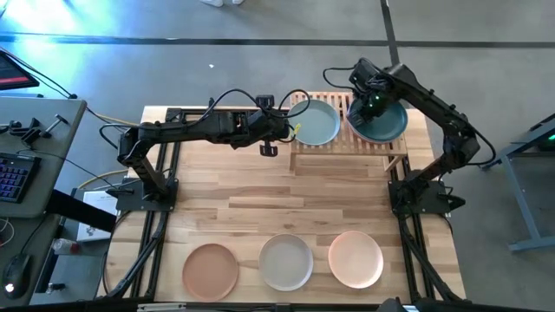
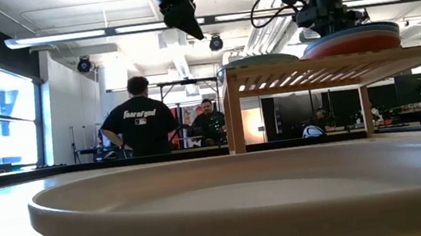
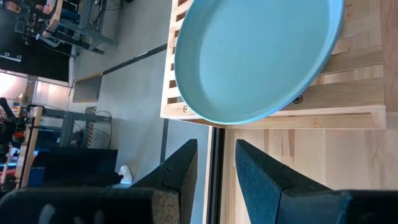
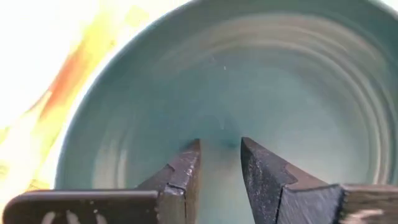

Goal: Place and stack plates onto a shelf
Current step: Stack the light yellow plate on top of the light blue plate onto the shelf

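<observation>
The bamboo shelf [image 1: 347, 143] stands at the table's far edge. A mint green plate [image 1: 316, 123] lies on its left half, its rim overhanging the shelf's edge [image 3: 255, 56]. On the right half sits a stack with the dark teal plate [image 1: 381, 123] on top and a red-orange one [image 2: 351, 44] lower down. My left gripper [image 1: 293, 132] [image 3: 214, 152] is open and empty, just left of the mint plate. My right gripper [image 1: 368, 106] [image 4: 221, 146] is open and points down into the teal plate [image 4: 280, 81]. Terracotta [image 1: 210, 270], grey-white [image 1: 286, 262] and peach [image 1: 355, 258] plates lie along the near edge. My right gripper points down from above over the middle of the dark teal plate's hollow [image 4: 221, 124], fingers a little apart. Whether the fingertips touch the plate I cannot tell. The plate lies flat on top of the stack.
The low view is filled at the bottom by a pale plate [image 2: 246, 203] close to the camera. People stand in the room beyond the table [image 2: 141, 115]. Bare tabletop [image 1: 286, 199] lies between the shelf and the near row of plates.
</observation>
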